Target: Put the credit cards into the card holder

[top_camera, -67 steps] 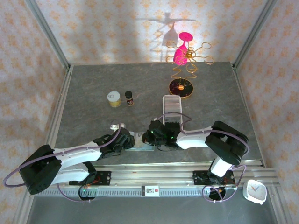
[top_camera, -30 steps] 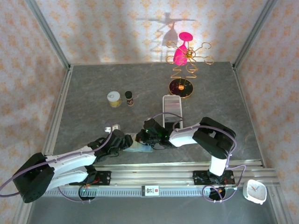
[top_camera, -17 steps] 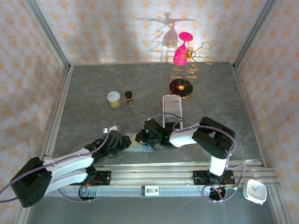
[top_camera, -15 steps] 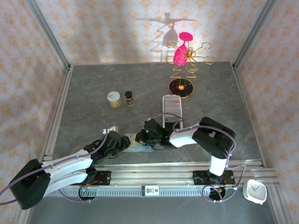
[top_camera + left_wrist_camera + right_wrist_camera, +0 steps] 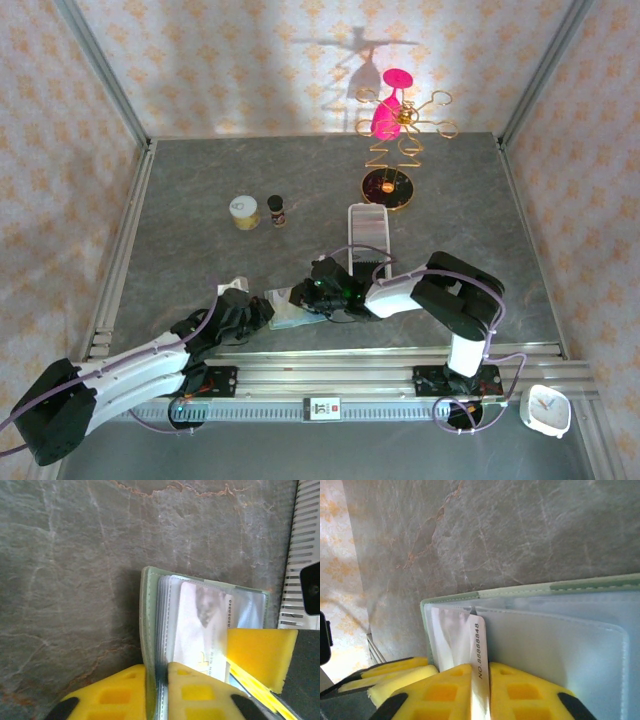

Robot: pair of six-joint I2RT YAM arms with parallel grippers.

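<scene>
The right gripper [image 5: 480,672] was easing open around a card [image 5: 479,640], its tip in the wallet [image 5: 560,630] just ahead. The left gripper [image 5: 156,675] pinched the wallet's edge. A crooked push could bend the card.

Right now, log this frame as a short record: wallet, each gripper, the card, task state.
wallet: open, clear sleeves showing
left gripper: shut on the wallet's green cover
right gripper: easing open around a card
card position: far end among the wallet's sleeves, near end between the right fingers
task state: card being released
</scene>
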